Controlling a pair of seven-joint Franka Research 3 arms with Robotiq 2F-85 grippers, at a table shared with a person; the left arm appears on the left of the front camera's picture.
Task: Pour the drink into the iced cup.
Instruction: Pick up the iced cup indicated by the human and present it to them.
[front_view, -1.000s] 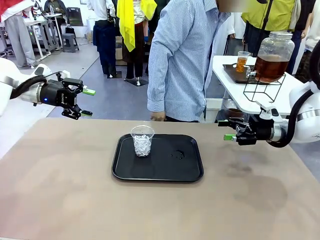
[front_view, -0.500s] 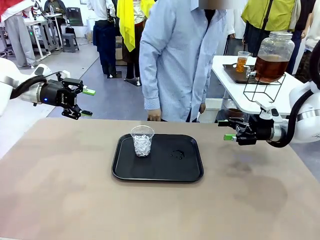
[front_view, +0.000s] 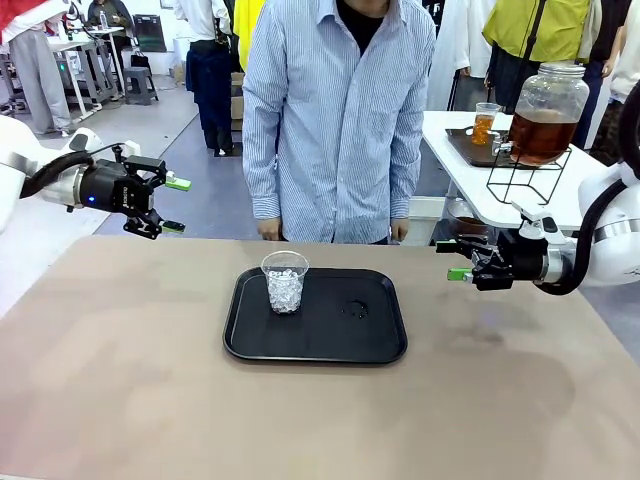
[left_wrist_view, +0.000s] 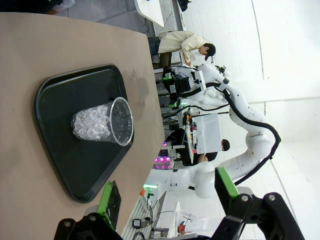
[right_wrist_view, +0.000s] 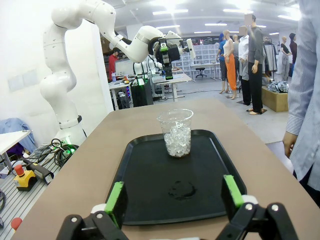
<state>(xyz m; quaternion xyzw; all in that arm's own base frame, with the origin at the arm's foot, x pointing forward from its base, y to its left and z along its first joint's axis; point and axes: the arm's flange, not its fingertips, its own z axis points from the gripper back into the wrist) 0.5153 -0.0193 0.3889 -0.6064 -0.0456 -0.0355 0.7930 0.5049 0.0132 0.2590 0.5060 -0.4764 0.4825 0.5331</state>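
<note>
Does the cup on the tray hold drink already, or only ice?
Only ice: the clear cup on the black tray shows white cubes and no amber liquid.

Your two arms are glossy white with rounded shells: left arm, right arm. Each ends in a black two-finger hand, left gripper and right gripper, tipped with green pads (a small blue light glows by the left wrist). Black cables loop along both.

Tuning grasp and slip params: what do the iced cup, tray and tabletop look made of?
Iced cup: clear, glossy, likely thin plastic, possibly glass; ice cubes show through the wall.
Tray: black, semi-matte, probably moulded plastic; soft glare, raised rounded rim.
Tabletop: tan, matte, maybe laminate or a mat; no glare, no visible grain.
</note>
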